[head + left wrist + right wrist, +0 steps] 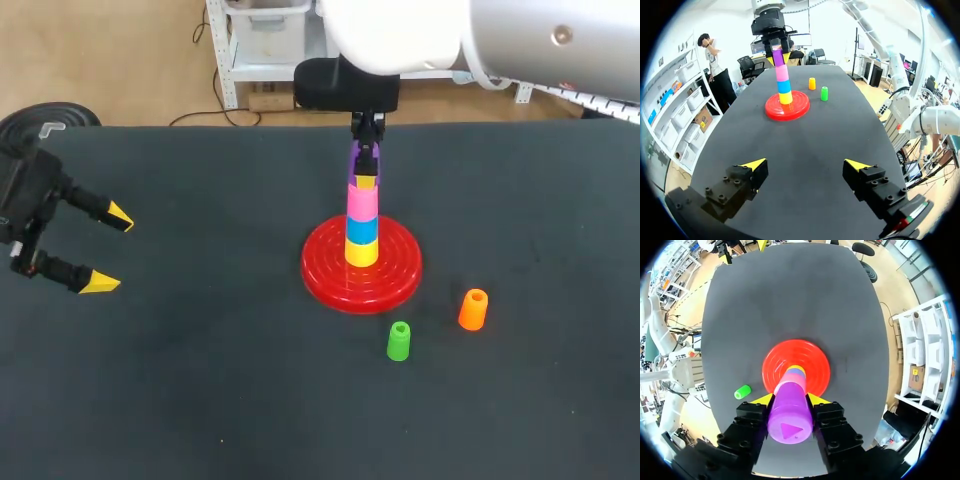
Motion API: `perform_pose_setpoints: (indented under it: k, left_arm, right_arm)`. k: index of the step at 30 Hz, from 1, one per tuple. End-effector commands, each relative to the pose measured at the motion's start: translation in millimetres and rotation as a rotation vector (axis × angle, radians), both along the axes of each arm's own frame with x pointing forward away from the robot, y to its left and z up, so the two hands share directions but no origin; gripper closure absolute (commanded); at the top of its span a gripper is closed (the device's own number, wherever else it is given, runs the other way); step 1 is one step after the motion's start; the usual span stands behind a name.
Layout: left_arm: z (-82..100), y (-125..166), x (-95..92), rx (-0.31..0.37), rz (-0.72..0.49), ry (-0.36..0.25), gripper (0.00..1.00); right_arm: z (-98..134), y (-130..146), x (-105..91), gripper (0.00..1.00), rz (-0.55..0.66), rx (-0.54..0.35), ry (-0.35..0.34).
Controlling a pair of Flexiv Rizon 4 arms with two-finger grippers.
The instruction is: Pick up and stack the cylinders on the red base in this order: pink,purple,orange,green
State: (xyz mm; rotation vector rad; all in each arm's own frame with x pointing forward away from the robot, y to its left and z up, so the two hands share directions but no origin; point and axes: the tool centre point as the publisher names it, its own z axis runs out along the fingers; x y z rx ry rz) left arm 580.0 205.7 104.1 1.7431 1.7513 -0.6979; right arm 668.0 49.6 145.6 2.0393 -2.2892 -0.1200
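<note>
Right gripper (366, 165): I see it directly over the stack, fingers pointing down and clamped on the purple cylinder (790, 415) from two sides; the yellow tips sit against the cylinder's body on either side.
Purple: upright, in line with the stack, its lower end meeting the top of the pink cylinder (362, 200). I cannot tell whether it is fully seated or only touching.
Stack: from the bottom I read yellow (361, 252), blue (362, 229), pink, then the held purple, all upright and roughly centred.
Base (330, 275): red, round and ribbed, flat on the table (200, 380) near the middle, carrying the stack at its centre.
Orange (473, 309): standing on the table to the right of the base, apart from it, open end up.
Green (399, 341): standing on the table just in front of the base's right edge, near the orange one and not touching it.
Left gripper (110, 250): at the left edge of the table, well away from the base. From its wrist camera I see the fingers spread wide with nothing between them, bare tabletop just ahead, and the base, stack and loose cylinders farther on.
</note>
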Motion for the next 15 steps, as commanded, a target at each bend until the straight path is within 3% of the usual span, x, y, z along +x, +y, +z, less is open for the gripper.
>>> perform_pose_setpoints:
  k: [1, 15]
  left_arm:
    - [-1.1, 0.6, -0.5, -0.003, 0.0, -0.004, 0.0]
    - [-1.1, 0.6, -0.5, -0.003, 0.0, -0.004, 0.0]
  right_arm:
    - [-3.6, 0.5, -0.8, 1.0, 0.002, 0.002, 0.003]
    - [-1.3, 0.2, -6.9, 1.0, 0.004, -0.001, -0.006]
